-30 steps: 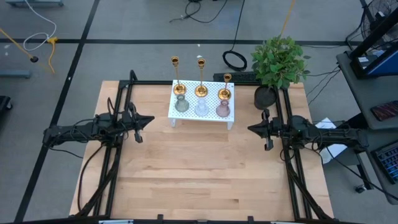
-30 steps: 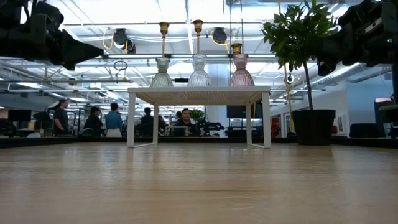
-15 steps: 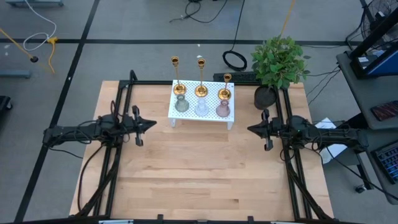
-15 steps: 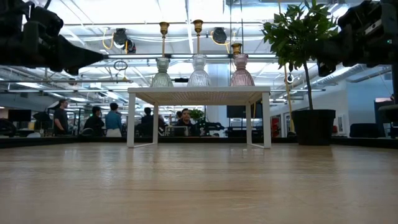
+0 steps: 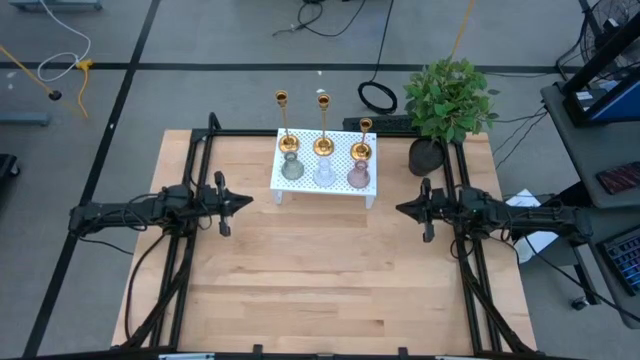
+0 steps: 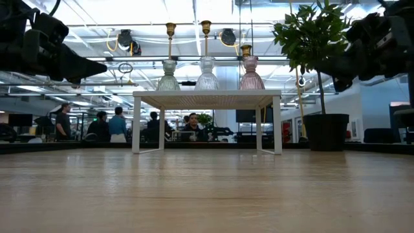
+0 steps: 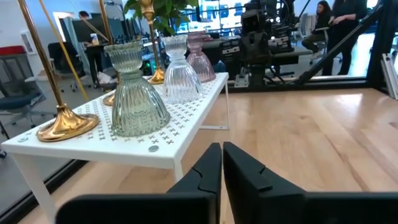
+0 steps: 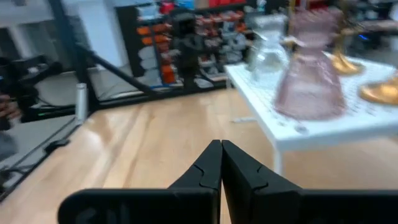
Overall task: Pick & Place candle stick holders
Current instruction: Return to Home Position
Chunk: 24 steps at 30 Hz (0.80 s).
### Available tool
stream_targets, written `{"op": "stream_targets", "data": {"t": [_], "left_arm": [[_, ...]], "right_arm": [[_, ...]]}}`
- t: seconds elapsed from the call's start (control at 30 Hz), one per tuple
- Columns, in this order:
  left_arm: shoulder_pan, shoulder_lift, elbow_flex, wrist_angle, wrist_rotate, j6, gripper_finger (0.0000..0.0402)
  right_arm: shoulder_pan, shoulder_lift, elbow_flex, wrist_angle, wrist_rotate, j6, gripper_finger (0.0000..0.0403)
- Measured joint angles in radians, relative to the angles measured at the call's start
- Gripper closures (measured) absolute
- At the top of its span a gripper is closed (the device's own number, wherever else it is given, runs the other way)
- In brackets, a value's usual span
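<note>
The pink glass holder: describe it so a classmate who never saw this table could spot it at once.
At the far side of the wooden table stands a white stand. Three glass holders line its front; the pink holder stands at the end nearest the potted plant, its neighbours clear and green.

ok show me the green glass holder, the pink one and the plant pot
green glass holder (image 7: 135,102), left wrist view, on its ribbed body
pink glass holder (image 8: 309,87), right wrist view, on its flared body
plant pot (image 6: 326,132), low view, on its dark side wall
</note>
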Motion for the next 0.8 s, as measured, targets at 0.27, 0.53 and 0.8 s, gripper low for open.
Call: {"op": "stream_targets", "data": {"t": [0.27,0.53,0.8], "left_arm": [[0.0,0.0,0.0,0.011,0.0,0.0,0.0361],[0.0,0.0,0.0,0.012,-0.001,0.0,0.0366],[0.0,0.0,0.0,0.013,-0.001,0.0,0.0366]], "right_arm": [[0.0,0.0,0.0,-0.069,0.074,0.008,0.0403],[0.0,0.001,0.0,-0.081,0.077,0.02,0.0403],[0.0,0.0,0.0,-0.079,0.077,0.02,0.0403]]}}
